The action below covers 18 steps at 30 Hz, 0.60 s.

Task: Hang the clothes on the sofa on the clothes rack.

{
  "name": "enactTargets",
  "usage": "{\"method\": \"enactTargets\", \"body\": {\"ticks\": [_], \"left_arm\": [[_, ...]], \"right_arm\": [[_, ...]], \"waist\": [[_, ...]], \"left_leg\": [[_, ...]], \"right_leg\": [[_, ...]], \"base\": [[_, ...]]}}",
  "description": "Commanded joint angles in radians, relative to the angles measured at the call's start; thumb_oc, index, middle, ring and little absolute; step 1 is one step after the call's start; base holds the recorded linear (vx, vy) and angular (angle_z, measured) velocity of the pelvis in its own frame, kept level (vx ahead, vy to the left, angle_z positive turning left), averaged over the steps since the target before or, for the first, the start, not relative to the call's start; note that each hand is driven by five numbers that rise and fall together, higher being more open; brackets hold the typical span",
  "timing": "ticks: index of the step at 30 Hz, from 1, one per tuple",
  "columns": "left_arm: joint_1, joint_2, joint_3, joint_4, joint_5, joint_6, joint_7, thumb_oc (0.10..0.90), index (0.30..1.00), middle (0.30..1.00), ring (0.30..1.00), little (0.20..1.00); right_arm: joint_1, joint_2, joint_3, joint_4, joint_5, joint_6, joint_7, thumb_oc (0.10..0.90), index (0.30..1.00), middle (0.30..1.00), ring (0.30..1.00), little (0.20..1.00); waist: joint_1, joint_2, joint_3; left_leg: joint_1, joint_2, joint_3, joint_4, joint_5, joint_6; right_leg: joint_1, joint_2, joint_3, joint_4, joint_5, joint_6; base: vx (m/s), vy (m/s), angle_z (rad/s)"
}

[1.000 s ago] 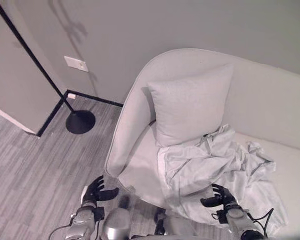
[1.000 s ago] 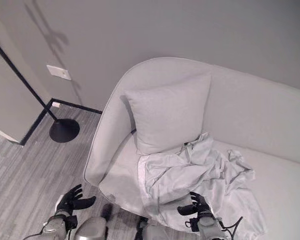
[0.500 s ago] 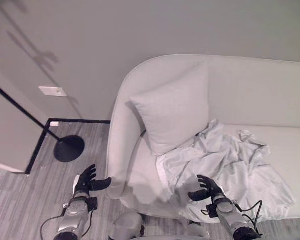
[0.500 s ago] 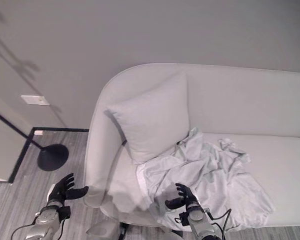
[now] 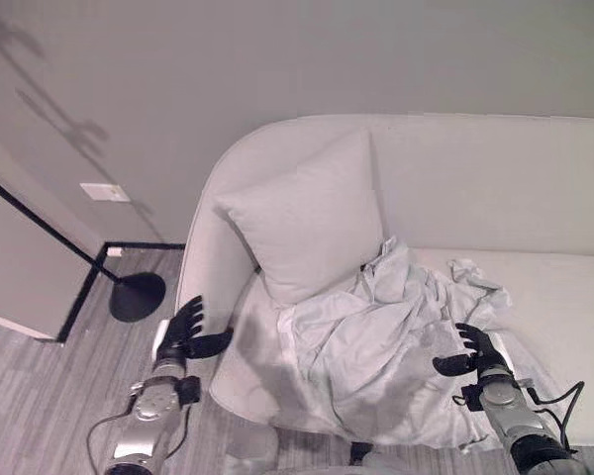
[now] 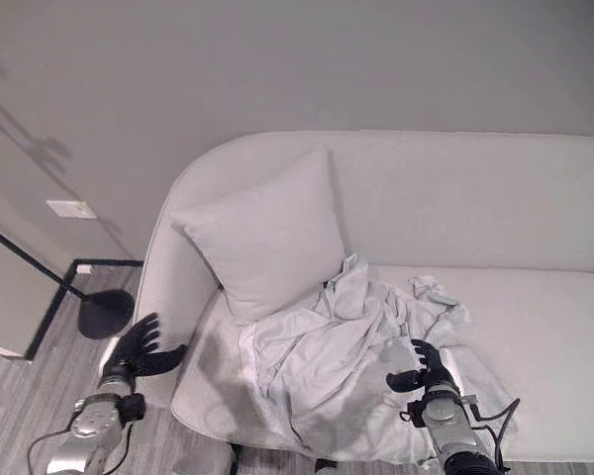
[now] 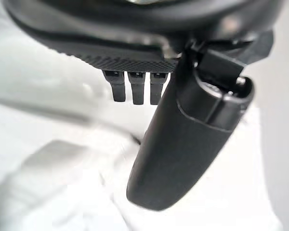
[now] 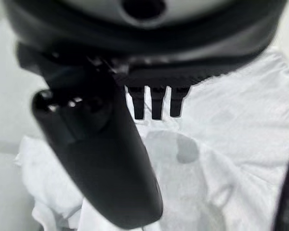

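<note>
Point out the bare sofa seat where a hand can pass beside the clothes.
Free: the sofa seat on the robot's right, past the crumpled clothes, up to the backrest. Crowded: the seat's left, where the cushion leans and the clothes spread to the front edge under the open right hand.
</note>
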<state>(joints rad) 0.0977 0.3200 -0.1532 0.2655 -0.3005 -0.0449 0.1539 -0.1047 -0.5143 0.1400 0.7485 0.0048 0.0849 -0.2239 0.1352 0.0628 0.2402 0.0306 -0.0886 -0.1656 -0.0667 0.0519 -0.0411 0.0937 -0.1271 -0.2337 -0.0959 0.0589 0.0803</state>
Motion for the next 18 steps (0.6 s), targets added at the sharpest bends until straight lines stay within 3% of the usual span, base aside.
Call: {"method": "enactTargets", "body": {"ticks": [1,2,3,5,7,8,9,11,13,14,15,16,17,18], "left_arm": [[-0.134,0.062,0.055,-0.103,0.075,-0.095,0.017,0.800,0.900,0.900,0.900,0.900],[-0.130,0.088,0.052,-0.156,0.102,-0.083,0.010,0.800,0.900,0.900,0.900,0.900],[-0.140,0.101,0.044,-0.162,0.107,-0.081,0.008,0.800,0.900,0.900,0.900,0.900],[-0.169,0.114,0.035,-0.154,0.130,-0.077,0.010,0.800,0.900,0.900,0.900,0.900],[-0.177,0.131,0.038,-0.181,0.134,-0.084,0.005,0.800,0.900,0.900,0.900,0.900],[-0.186,0.147,0.039,-0.192,0.141,-0.093,0.010,0.800,0.900,0.900,0.900,0.900],[-0.185,0.158,0.039,-0.196,0.153,-0.093,0.009,0.800,0.900,0.900,0.900,0.900],[-0.169,0.173,0.054,-0.202,0.159,-0.098,0.013,0.800,0.900,0.900,0.900,0.900],[-0.157,0.188,0.080,-0.199,0.159,-0.106,0.024,0.800,0.900,0.900,0.900,0.900],[-0.159,0.194,0.086,-0.197,0.156,-0.107,0.031,0.800,0.900,0.900,0.900,0.900],[-0.167,0.197,0.090,-0.192,0.153,-0.111,0.031,0.800,0.900,0.900,0.900,0.900],[-0.161,0.200,0.096,-0.196,0.157,-0.115,0.034,0.800,0.900,0.900,0.900,0.900],[-0.159,0.201,0.097,-0.197,0.157,-0.115,0.034,0.800,0.900,0.900,0.900,0.900],[-0.141,0.195,0.114,-0.196,0.151,-0.120,0.041,0.800,0.900,0.900,0.900,0.900]], "right_arm": [[-0.125,0.001,0.037,-0.030,-0.034,-0.049,-0.026,0.800,0.900,0.900,0.900,0.900],[-0.120,0.027,0.038,-0.057,-0.051,-0.044,-0.016,0.800,0.900,0.900,0.900,0.900],[-0.121,0.042,0.041,-0.078,-0.051,-0.044,-0.018,0.800,0.900,0.900,0.900,0.900],[-0.111,0.056,0.038,-0.103,-0.051,-0.049,-0.017,0.800,0.900,0.900,0.900,0.900],[-0.103,0.052,0.028,-0.134,-0.052,-0.053,-0.014,0.800,0.900,0.900,0.900,0.900],[-0.116,0.047,0.024,-0.143,-0.051,-0.058,-0.016,0.800,0.900,0.900,0.900,0.900],[-0.136,0.044,0.028,-0.140,-0.053,-0.059,-0.011,0.800,0.900,0.900,0.900,0.900],[-0.159,0.040,0.037,-0.135,-0.058,-0.058,-0.009,0.800,0.900,0.900,0.900,0.900],[-0.181,0.031,0.048,-0.152,-0.065,-0.059,-0.004,0.800,0.900,0.900,0.900,0.900],[-0.190,0.025,0.053,-0.158,-0.070,-0.059,-0.006,0.800,0.900,0.900,0.900,0.900],[-0.194,0.016,0.053,-0.169,-0.070,-0.061,0.002,0.800,0.900,0.900,0.900,0.900],[-0.201,0.017,0.054,-0.170,-0.071,-0.060,0.003,0.800,0.900,0.900,0.900,0.900],[-0.201,0.018,0.055,-0.170,-0.071,-0.060,0.003,0.800,0.900,0.900,0.900,0.900],[-0.221,0.014,0.069,-0.167,-0.076,-0.064,0.005,0.800,0.900,0.900,0.900,0.900]], "waist": [[0.059,-0.054,0.009],[0.037,-0.055,0.035],[0.021,-0.063,0.071],[0.022,-0.078,0.083],[0.036,-0.088,0.079],[0.056,-0.097,0.075],[0.071,-0.106,0.069],[0.086,-0.121,0.059],[0.094,-0.137,0.056],[0.095,-0.142,0.059],[0.097,-0.154,0.055],[0.099,-0.156,0.049],[0.097,-0.155,0.049],[0.096,-0.141,0.041]], "left_leg": [[-0.051,-0.052,-0.018,-0.005,-0.029,0.063],[-0.011,-0.020,-0.031,0.000,-0.022,0.097],[0.009,-0.008,-0.032,0.001,-0.016,0.105],[0.036,0.012,-0.046,-0.020,-0.019,0.102],[0.045,0.042,-0.059,-0.021,-0.045,0.079],[0.043,0.071,-0.065,-0.021,-0.067,0.057],[0.047,0.089,-0.065,-0.021,-0.081,0.041],[0.062,0.126,-0.060,-0.021,-0.099,0.019],[0.080,0.171,-0.053,-0.021,-0.113,-0.015],[0.085,0.195,-0.053,-0.021,-0.115,-0.031],[0.082,0.210,-0.062,-0.021,-0.113,-0.050],[0.085,0.223,-0.057,-0.021,-0.115,-0.062],[0.085,0.224,-0.059,-0.021,-0.116,-0.063],[0.080,0.276,-0.058,-0.021,-0.095,-0.093]], "right_leg": [[0.024,0.022,-0.004,0.146,-0.060,0.001],[-0.053,-0.007,-0.009,0.419,-0.033,0.041],[-0.132,-0.024,0.022,0.577,-0.007,0.060],[-0.176,-0.065,0.027,0.623,0.029,0.065],[-0.145,-0.133,0.010,0.503,0.033,0.048],[-0.119,-0.210,-0.007,0.378,0.084,0.052],[-0.094,-0.245,-0.029,0.264,0.128,0.067],[-0.069,-0.281,-0.044,0.134,0.231,0.102],[-0.073,-0.283,-0.008,0.073,0.295,0.137],[-0.081,-0.273,0.023,0.075,0.302,0.143],[-0.068,-0.255,0.047,0.062,0.252,0.141],[-0.060,-0.251,0.032,0.066,0.210,0.142],[-0.060,-0.250,0.030,0.069,0.206,0.142],[-0.064,-0.230,0.007,0.105,0.127,0.132]], "base": [[0.23,0.164,-0.67],[0.09,0.075,-0.55],[0.09,0.044,-0.30],[0.03,-0.126,-0.14],[0.11,-0.339,0.05],[0.12,-0.517,0.02],[0.12,-0.544,-0.02],[0.11,-0.478,-0.14],[0.10,-0.566,-0.23],[0.11,-0.630,-0.16],[0.11,-0.576,0.02],[0.08,-0.382,0.05],[0.09,-0.494,0.23],[0.06,-0.366,0.21]]}}
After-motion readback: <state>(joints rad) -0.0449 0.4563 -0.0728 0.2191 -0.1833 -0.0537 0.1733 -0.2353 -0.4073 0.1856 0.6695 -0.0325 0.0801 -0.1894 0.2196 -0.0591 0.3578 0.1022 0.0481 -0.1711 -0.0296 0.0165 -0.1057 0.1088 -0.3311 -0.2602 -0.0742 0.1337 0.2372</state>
